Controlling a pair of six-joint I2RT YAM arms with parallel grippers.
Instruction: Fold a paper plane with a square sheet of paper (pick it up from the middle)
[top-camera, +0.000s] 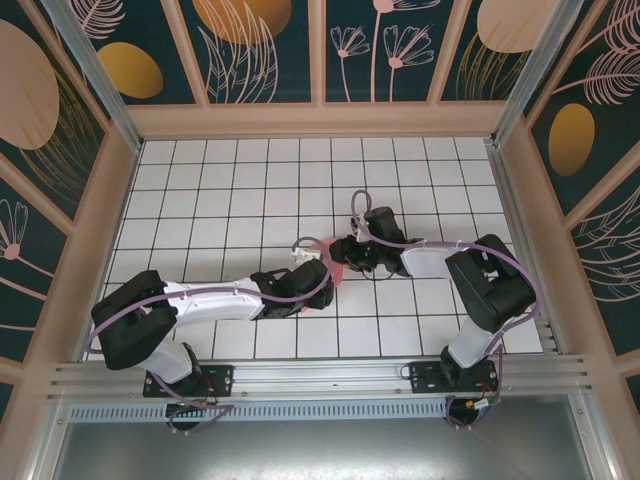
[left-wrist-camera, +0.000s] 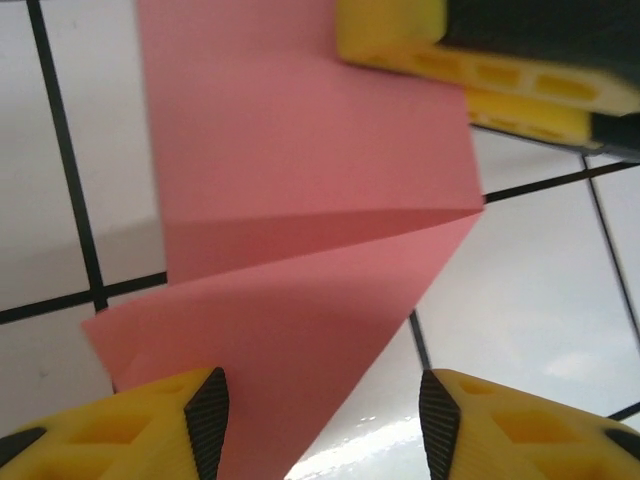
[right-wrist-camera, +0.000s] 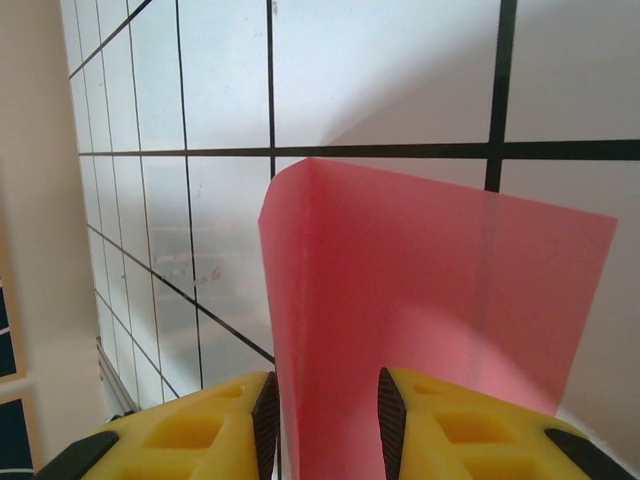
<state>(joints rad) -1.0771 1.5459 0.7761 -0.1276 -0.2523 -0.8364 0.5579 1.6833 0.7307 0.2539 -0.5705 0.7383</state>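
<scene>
- Top view: both arms reach in to mid-counter (top-camera: 200, 200), and the paper (top-camera: 336, 272) is a small pink patch right where their black wrists meet.
- Left tool (left-wrist-camera: 322, 425) is open. Its black pads (left-wrist-camera: 207, 420) stand wide apart at the bottom of the left wrist view.
- The paper's lower flap runs down between those pads, hard by the left one and well clear of the right one.
- A sharp crease crosses the paper mid-frame there, ending in a point at its right edge.
- In the upper right of that view, yellow fingers (left-wrist-camera: 480, 75) of the right tool sit on the paper's top corner.
- Right tool (right-wrist-camera: 322, 415): jaws stand fairly close, and the paper rises upright between them, with a rounded fold on its left.
- Whether they actually pinch it, I cannot tell.
</scene>
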